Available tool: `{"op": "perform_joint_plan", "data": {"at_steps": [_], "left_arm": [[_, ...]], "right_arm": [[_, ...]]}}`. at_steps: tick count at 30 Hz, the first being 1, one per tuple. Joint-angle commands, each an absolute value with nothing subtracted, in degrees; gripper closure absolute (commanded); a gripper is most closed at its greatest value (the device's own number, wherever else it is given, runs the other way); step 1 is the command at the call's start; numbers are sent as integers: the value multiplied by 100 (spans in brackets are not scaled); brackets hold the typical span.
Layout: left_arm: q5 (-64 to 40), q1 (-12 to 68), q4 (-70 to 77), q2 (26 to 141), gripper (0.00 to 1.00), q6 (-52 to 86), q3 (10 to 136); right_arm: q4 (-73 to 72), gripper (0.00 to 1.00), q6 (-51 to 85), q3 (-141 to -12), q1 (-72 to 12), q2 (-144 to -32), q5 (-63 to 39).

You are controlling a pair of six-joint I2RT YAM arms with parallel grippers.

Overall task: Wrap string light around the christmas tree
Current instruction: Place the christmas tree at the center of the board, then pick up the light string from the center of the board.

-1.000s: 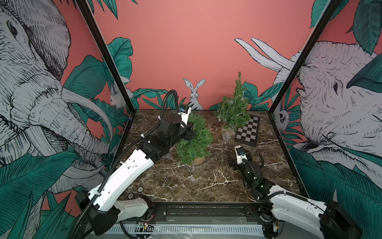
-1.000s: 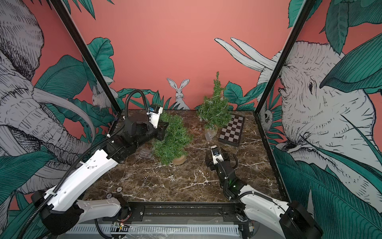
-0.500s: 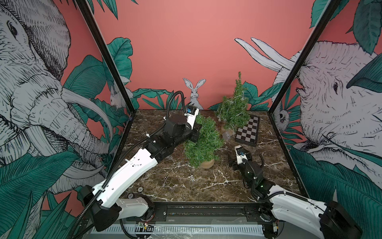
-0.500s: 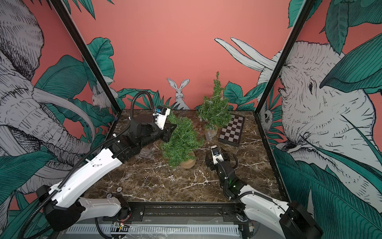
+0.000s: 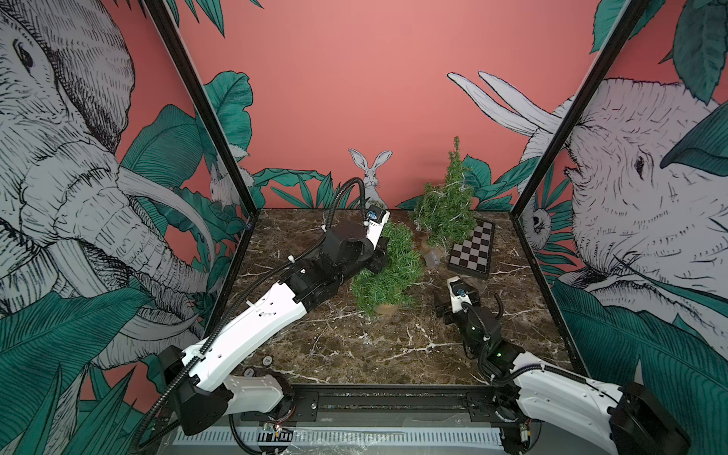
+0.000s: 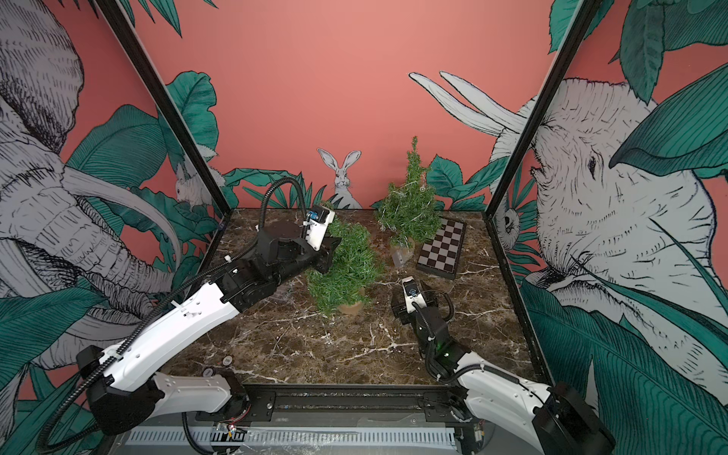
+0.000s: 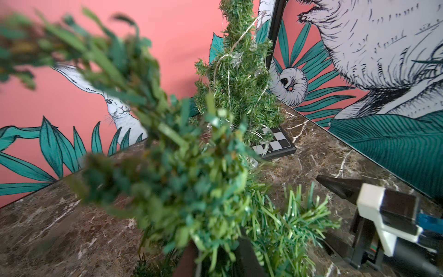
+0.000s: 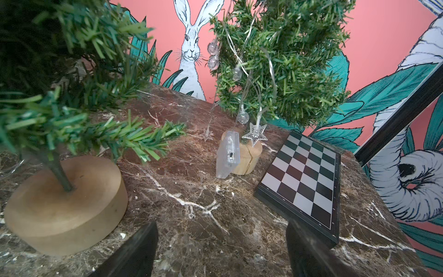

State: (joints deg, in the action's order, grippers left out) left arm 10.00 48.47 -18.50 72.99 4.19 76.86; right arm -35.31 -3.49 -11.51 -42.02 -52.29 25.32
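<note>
A bare green christmas tree on a round wooden base leans in the middle of the marble table in both top views. My left gripper is shut on its upper branches from the left; in the left wrist view the jaws are buried in needles. The string light, a thin wire with clear balls and silver stars, hangs on a second tree at the back, with its clear battery box against that tree's base. My right gripper stands open and empty, low over the table right of the bare tree.
A folded chessboard lies at the back right beside the lit tree. Printed walls with black corner posts close in the table on three sides. Two small round weights lie near the front left edge.
A second ago the bare tree stood a little further left. My left gripper has carried it right and has kept moving it in the last half second. The right arm has not moved.
</note>
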Motion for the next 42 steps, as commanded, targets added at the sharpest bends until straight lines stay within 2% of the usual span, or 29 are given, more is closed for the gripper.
{"op": "perform_joint_plan", "data": {"at_steps": [1,11,13,16,26,27,29,31,35,42], "left_arm": [[1301,4860,-1184,7344,100,142,8039],[1496,4861,-1265,7500,100,156,8098],[1485,4860,-1247,7417,89,207,8007],[1574,4860,-1208,7276,67,212,7892],[1740,4860,-1776,7033,31,18,8221],[1747,4860,-1829,6993,22,17,8272],[1740,4860,-1961,6884,13,47,8348],[1765,4860,-2077,6678,10,91,8338],[2057,4860,-2224,6071,10,219,8059],[3713,4860,-3258,4704,14,1039,7093]], "right_arm": [[-3754,14,-404,-1201,-4244,-5266,2618],[-3754,14,-400,-1216,-4243,-5300,2593],[-3757,14,-396,-1218,-4245,-5299,2592],[-3753,14,-385,-1207,-4245,-5283,2582],[-3782,14,-387,-1215,-4244,-5335,2605],[-3779,14,-387,-1217,-4245,-5344,2593],[-3765,14,-395,-1221,-4245,-5344,2592],[-3753,14,-396,-1216,-4245,-5352,2615],[-3779,14,-422,-1216,-4242,-5413,2636],[-3814,14,-417,-1217,-4239,-5553,2689]]}}
